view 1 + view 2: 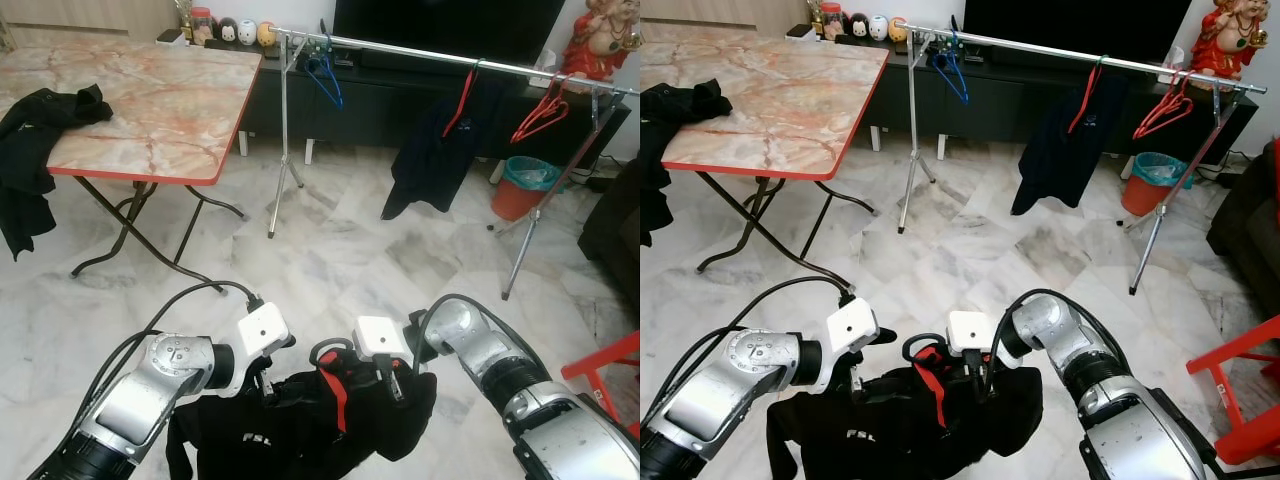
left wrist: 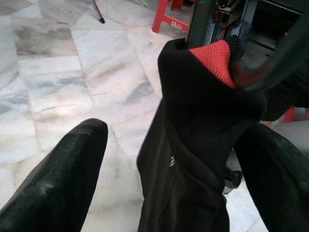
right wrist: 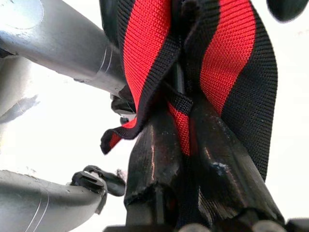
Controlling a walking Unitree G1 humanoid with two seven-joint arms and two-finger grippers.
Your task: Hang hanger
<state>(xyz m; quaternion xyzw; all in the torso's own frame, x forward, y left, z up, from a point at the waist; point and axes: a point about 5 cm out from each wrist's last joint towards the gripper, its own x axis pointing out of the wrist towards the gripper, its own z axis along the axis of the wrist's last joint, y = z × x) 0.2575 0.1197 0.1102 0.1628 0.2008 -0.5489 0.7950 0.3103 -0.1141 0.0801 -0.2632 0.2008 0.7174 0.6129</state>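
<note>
The jaws of the right gripper [image 3: 193, 159] were clamped on the neck of a black hanger [image 1: 330, 350] at the red-trimmed collar of a black garment [image 1: 300, 425], while the jaws of the left gripper [image 2: 169, 159] stood apart on either side of the cloth, one finger [image 2: 58, 183] well clear of it and nothing pinched between them. From where I stood, the two silver arms met low in front of the robot, the garment drooping between them above the marble floor [image 1: 330, 250].

Across the room ran the long steel clothes rail [image 1: 420, 52] on its thin legs. A blue hanger [image 1: 325, 75] hung near its left end, a dark jacket on a red hanger [image 1: 440, 140] near the middle, and a bare red hanger [image 1: 540, 115] toward the right. To the left stood the marble-topped desk [image 1: 160, 110] with another black garment [image 1: 35, 130] slumped over its edge.

It looked to me like the carrying stage: the garment was on its hanger and in hand, but the rail was well apart from it. The next move would call for walking up to the rail, raising the right arm so the hook cleared the bar, and picking an open stretch, perhaps between the blue hanger and the jacket. The loose cloth trailing low could snag.
</note>
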